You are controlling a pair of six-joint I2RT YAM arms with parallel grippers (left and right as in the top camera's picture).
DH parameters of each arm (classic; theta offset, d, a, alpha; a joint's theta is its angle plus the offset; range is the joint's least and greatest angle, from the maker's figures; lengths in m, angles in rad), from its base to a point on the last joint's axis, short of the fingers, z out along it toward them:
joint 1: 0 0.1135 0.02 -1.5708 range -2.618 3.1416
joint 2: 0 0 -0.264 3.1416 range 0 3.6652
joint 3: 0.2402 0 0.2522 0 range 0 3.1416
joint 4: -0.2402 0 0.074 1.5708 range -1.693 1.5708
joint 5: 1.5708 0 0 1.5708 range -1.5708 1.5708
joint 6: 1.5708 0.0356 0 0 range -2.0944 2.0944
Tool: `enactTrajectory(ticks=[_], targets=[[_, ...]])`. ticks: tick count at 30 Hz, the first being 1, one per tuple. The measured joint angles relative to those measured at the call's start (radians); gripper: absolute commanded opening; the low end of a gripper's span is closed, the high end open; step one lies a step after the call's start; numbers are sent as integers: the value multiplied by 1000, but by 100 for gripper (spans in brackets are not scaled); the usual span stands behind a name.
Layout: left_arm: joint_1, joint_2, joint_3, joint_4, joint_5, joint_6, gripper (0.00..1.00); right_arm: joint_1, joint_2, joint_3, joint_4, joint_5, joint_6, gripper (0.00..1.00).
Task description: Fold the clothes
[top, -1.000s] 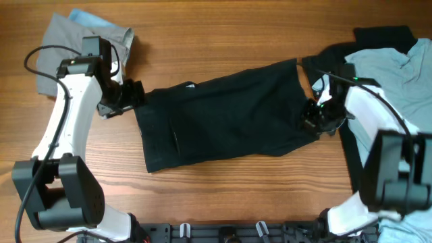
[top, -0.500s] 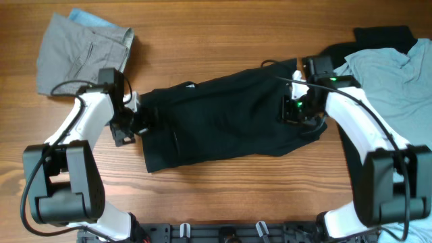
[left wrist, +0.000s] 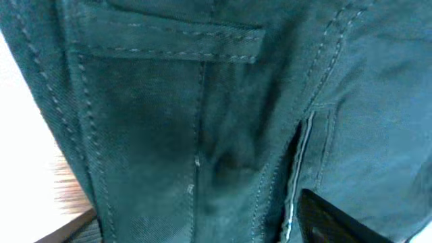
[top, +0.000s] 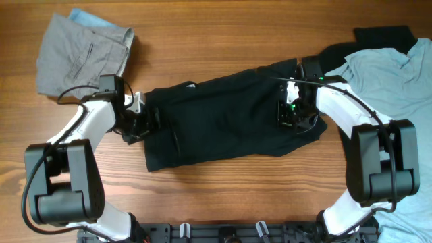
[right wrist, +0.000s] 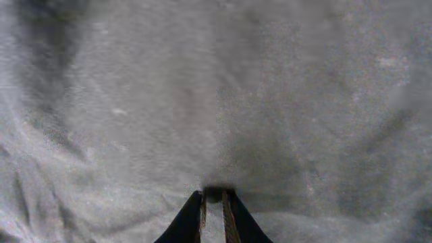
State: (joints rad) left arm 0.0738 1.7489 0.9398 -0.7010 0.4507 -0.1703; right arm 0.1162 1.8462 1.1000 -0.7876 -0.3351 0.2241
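A black garment (top: 229,121) lies spread flat across the middle of the table, tilted up to the right. My left gripper (top: 143,121) is at its left edge. In the left wrist view the dark cloth (left wrist: 169,121), with pocket stitching, fills the frame. The left gripper's fingers (left wrist: 196,229) are set wide apart with the cloth between them. My right gripper (top: 291,116) is on the garment's right end. In the right wrist view its fingers (right wrist: 213,202) are closed together over the cloth (right wrist: 202,88).
A folded grey garment (top: 81,50) lies at the back left, with a light blue piece (top: 84,15) under it. At the right edge lies a pale grey-blue shirt (top: 398,74) over another black garment (top: 381,37).
My left gripper has moved down and right to the garment's left edge. My right gripper has moved left onto its right end. The garment has barely shifted.
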Motion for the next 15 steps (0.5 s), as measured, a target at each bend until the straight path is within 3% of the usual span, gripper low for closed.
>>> enactTrajectory(ticks=[9, 11, 12, 15], targets=[[-7, 46, -21, 48, 105, 4, 22, 0, 0, 0, 12, 0, 6, 13], [-21, 52, -25, 66, 110, 1, 35, 0, 0, 0, 12, 0, 6, 13], [-32, 54, -26, 76, 113, 3, 49, 0, 0, 0, 12, 0, 6, 13], [-65, 48, -21, 102, 133, 0, 59, 0, 0, 0, 12, 0, 6, 13]])
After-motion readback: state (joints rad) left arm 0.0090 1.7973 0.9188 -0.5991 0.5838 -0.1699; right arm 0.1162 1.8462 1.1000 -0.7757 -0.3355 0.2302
